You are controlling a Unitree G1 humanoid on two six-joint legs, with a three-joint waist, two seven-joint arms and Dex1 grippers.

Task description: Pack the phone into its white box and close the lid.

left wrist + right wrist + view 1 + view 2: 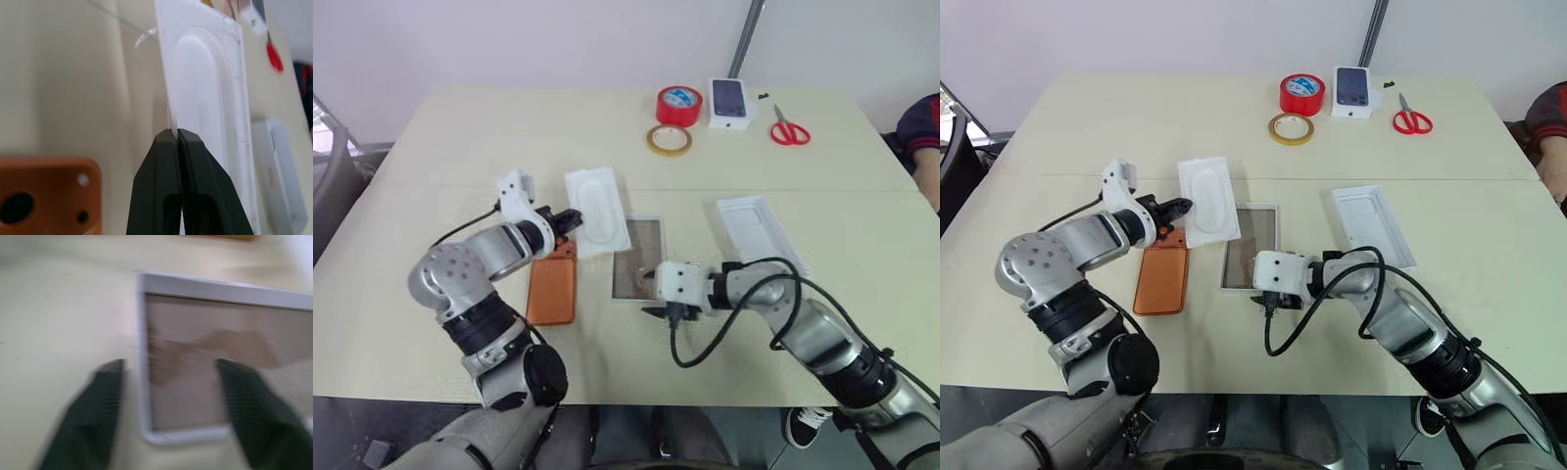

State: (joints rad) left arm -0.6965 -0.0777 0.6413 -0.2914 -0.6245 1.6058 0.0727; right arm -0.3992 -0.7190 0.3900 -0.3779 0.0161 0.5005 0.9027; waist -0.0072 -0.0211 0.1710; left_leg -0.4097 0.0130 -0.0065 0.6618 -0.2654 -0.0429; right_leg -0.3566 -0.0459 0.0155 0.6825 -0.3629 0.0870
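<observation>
Head views, step: you are clearing the thin white insert (596,208); the left gripper (574,219), left of centre, pinches its edge and holds it partly over the white box (636,258) at centre.
Head views, phone: the phone (552,288) lies orange back up at lower left, just beside the box, not yet packed.
Head views, right gripper: the right gripper (661,311) hangs at the box's near edge, fingers spread.
Head views, lid: the lid (757,228) lies inner face up at right of centre, well apart from the phone.
Head views, surroundings: red tape roll (679,105), tan tape ring (668,140), small printed box (730,103) and scissors (789,129) sit along the top, out of the way.
Left wrist view: black fingers pressed together on the insert's edge; phone's camera corner at lower left.
Right wrist view: spread fingers straddle the box's corner, holding nothing.
Next move, judged: set the insert aside, then lift the phone into the tray.
Obstacle, judged: the insert overhangs the box.
</observation>
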